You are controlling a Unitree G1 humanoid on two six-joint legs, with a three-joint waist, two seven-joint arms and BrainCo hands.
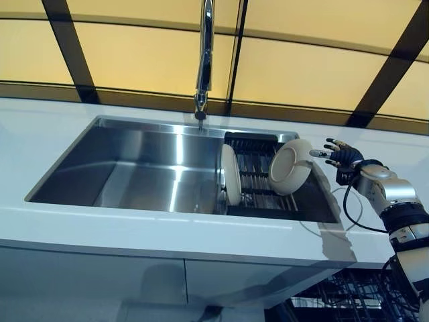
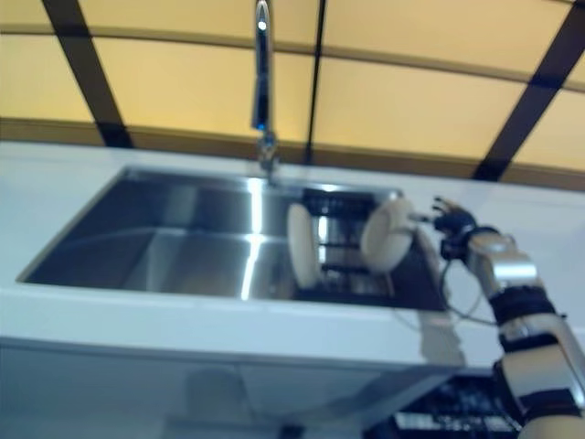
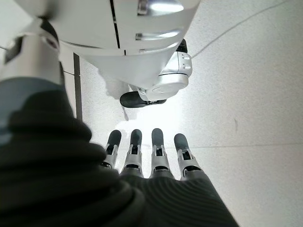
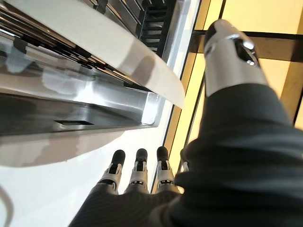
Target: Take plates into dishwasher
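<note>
Near right, below the counter edge, one open dishwasher rack [image 1: 348, 295], with nothing on it yet; beyond it, in the right part of the sink [image 1: 134, 168], one dark drying rack [image 1: 258, 181] with two plates on edge, the left plate [image 1: 230, 174] upright and the right plate [image 1: 291, 166] tilted. Just right of that tilted plate, the right hand [image 1: 340, 155] with fingers spread wide and holding nothing, possibly touching the rim; the left hand [image 3: 151, 156] hanging low with straight fingers, away from the work. Risk, as a guess: knocking the leaning plate over into the rack or onto the upright one with a sideways push rather than a proper grip on its thin rim, or a slip on the way over the sink edge.
</note>
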